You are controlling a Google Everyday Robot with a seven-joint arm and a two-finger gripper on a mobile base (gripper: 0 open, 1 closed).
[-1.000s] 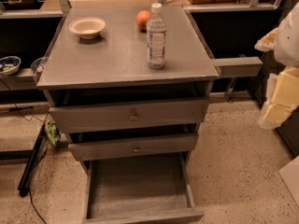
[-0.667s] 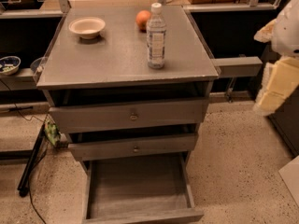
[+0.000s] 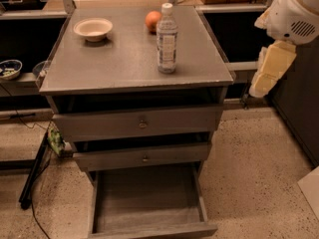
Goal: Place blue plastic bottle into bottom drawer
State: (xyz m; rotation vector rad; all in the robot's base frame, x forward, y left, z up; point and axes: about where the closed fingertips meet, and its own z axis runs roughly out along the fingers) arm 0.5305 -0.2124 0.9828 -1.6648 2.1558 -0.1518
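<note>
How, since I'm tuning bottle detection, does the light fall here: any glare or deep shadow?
Camera view: warm, dim light; blue plastic bottle clearly lit on the cabinet top, no strong glare; gaps above the upper drawers black; bottom drawer floor dim but readable; gripper brightly lit at the right, beside the cabinet.

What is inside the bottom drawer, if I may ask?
The bottom drawer shows only bare grey floor; the middle drawer covers its rear. The end effector hangs at right.
</note>
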